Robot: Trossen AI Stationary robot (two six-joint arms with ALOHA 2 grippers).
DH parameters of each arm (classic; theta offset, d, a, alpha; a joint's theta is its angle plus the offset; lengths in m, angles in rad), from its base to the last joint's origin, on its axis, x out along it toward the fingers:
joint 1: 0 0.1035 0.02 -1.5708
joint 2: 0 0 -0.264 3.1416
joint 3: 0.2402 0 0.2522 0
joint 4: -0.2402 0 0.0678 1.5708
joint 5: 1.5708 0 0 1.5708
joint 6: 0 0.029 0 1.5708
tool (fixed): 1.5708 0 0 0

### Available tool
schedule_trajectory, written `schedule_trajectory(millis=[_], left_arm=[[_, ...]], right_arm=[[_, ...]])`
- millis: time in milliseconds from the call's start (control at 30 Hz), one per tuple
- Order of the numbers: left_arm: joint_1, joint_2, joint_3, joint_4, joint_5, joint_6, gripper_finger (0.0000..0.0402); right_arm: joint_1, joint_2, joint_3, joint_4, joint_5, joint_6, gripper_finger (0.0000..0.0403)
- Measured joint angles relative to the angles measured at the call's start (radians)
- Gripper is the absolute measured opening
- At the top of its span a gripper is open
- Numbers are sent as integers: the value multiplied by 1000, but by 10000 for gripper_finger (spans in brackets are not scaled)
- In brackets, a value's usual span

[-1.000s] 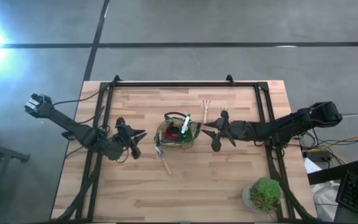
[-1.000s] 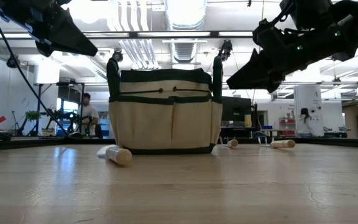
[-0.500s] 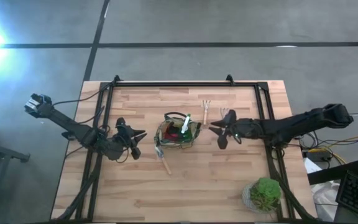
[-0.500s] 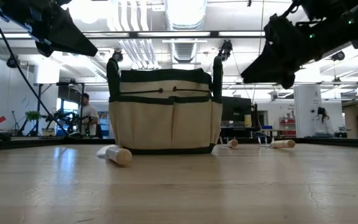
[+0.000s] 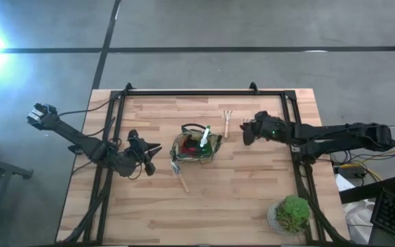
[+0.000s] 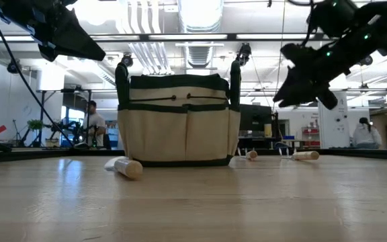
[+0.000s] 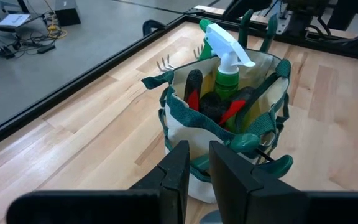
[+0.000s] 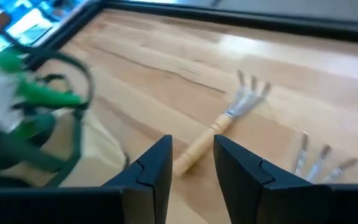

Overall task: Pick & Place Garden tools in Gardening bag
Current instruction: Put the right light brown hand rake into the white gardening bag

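Note:
The olive-khaki gardening bag (image 5: 196, 145) stands upright on its base at the table's middle. It holds the green spray bottle with a white top (image 7: 225, 59), a red-and-black tool (image 7: 194, 93) and dark pruners. A wooden-handled trowel (image 5: 180, 175) lies on the table at the bag's near left. Two wooden-handled forks (image 8: 219, 127) (image 8: 319, 158) lie flat right of the bag, toward the far edge. My left gripper (image 7: 199, 155) hovers left of the bag, slightly open and empty. My right gripper (image 8: 193, 149) hovers open and empty above the forks, as the high view (image 5: 247, 132) also shows.
A bushy potted plant (image 5: 292, 213) stands at the table's near right corner. A black frame (image 5: 190, 92) runs along the table's far and side edges. People show in the room behind the table in the low view.
My right gripper has moved away from the bag's right side toward the table's far edge, over the forks, and has turned as the arm drew back. Nothing on the table has moved.

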State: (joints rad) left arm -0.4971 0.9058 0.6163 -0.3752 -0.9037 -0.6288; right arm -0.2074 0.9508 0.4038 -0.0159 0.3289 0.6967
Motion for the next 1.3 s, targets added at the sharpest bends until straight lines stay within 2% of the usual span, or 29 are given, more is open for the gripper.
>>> schedule_trajectory(millis=[167,267,467,600,867,1300], left_arm=[[0,0,0,0,-13,0,65],[0,0,0,0,-20,3,65],[1,0,0,0,-37,7,65],[2,0,0,0,-38,8,65],[2,0,0,-8,-30,8,65],[2,0,0,-28,-28,-6,65]], right_arm=[[-118,0,2,-36,-79,44,103],[-172,11,36,-128,-95,72,100],[-207,122,209,-468,-95,116,100],[-206,237,328,-594,-95,113,100],[-217,436,453,-689,-100,111,107],[-252,584,446,-696,-166,123,118]])
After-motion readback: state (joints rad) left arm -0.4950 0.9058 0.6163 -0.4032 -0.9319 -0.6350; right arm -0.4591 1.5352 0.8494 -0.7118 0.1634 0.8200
